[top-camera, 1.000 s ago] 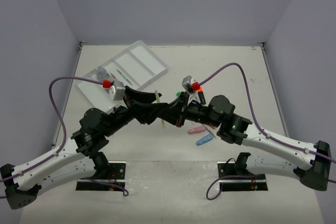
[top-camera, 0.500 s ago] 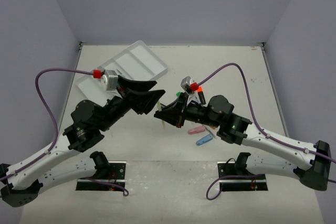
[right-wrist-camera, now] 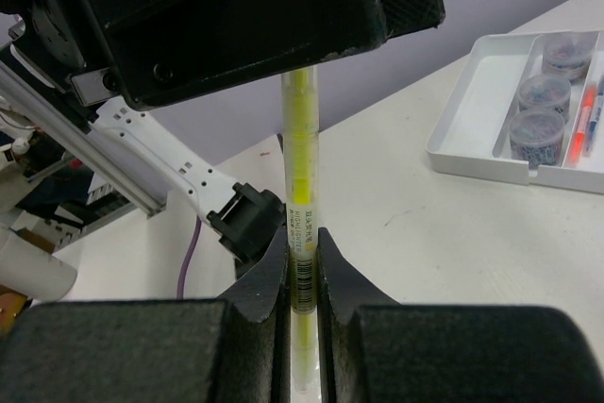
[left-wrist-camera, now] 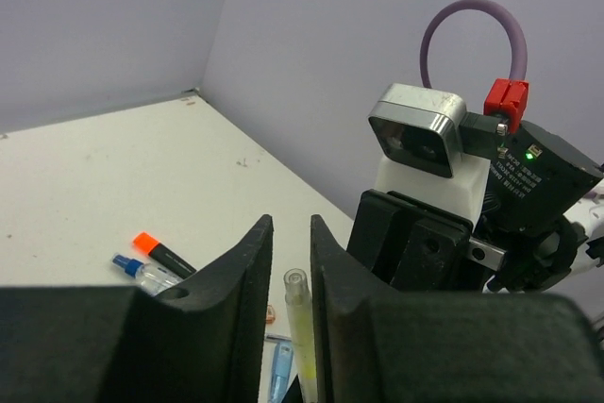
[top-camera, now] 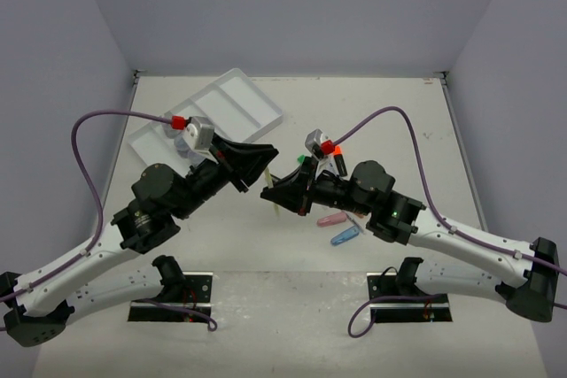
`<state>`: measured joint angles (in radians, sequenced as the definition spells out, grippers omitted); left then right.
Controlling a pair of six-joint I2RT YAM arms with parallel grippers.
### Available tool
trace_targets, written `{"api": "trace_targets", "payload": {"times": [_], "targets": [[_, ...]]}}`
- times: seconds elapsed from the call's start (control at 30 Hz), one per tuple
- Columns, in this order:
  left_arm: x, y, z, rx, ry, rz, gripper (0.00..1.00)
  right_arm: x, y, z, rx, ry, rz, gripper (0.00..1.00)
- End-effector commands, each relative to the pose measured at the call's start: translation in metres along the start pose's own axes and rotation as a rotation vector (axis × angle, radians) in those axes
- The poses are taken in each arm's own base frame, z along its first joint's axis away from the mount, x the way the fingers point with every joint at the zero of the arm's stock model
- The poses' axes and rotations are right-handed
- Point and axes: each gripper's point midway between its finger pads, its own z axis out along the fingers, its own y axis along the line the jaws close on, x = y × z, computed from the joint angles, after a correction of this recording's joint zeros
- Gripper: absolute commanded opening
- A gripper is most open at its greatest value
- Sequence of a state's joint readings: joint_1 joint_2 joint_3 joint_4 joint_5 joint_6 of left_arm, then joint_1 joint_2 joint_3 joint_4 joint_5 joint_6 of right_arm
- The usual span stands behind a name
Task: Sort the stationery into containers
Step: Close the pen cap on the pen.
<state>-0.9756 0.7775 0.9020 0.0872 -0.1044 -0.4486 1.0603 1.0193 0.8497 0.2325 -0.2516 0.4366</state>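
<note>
We held the yellow pen (right-wrist-camera: 300,176) clamped upright between our right gripper's (right-wrist-camera: 302,244) jaws, its top standing between our left gripper's (left-wrist-camera: 291,230) narrow-set jaws, apparently for a handover toward the white tray (top-camera: 251,99); whether the left gripped it we could not tell.

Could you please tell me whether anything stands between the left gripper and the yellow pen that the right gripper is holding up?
Nothing visible does. The yellow pen, clamped upright in the right gripper, has its top end in the gap between the fingers of the left gripper; whether they grip it yet is unclear.
</note>
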Motion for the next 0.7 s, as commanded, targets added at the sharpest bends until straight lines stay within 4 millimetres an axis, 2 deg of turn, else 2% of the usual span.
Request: {"api": "trace_targets", "payload": {"times": [0.0,0.03,0.17,0.33,0.43,0.5,0.57,0.63,0.67], "targets": [[-0.016,-0.011,-0.003,0.044,-0.033,0.012,0.19,-0.03,0.013,-0.004,-0.022,-0.075,-0.038,0.0],[-0.015,-0.011,-0.003,0.049,-0.029,0.008,0.18,-0.031,0.013,-0.004,-0.021,-0.076,-0.038,0.0],[-0.002,-0.013,-0.003,0.072,0.002,-0.014,0.0,-0.04,0.015,-0.006,-0.012,-0.096,-0.05,0.0],[0.01,-0.014,-0.003,0.09,0.031,-0.034,0.0,-0.053,0.016,-0.006,0.002,-0.118,-0.073,0.0],[0.024,-0.008,-0.004,0.068,0.066,-0.046,0.0,-0.07,0.014,-0.003,0.04,-0.136,-0.097,0.0],[0.038,0.0,-0.004,0.033,0.115,-0.054,0.0,-0.095,0.017,-0.002,0.061,-0.174,-0.124,0.0],[0.049,0.004,-0.003,0.016,0.148,-0.068,0.0,-0.102,0.012,0.004,0.09,-0.162,-0.141,0.0],[0.064,0.006,-0.004,0.015,0.187,-0.089,0.0,-0.131,0.018,0.007,0.09,-0.193,-0.165,0.0],[0.07,0.003,-0.005,0.034,0.207,-0.108,0.0,-0.135,0.013,0.012,0.107,-0.181,-0.176,0.0]]}}
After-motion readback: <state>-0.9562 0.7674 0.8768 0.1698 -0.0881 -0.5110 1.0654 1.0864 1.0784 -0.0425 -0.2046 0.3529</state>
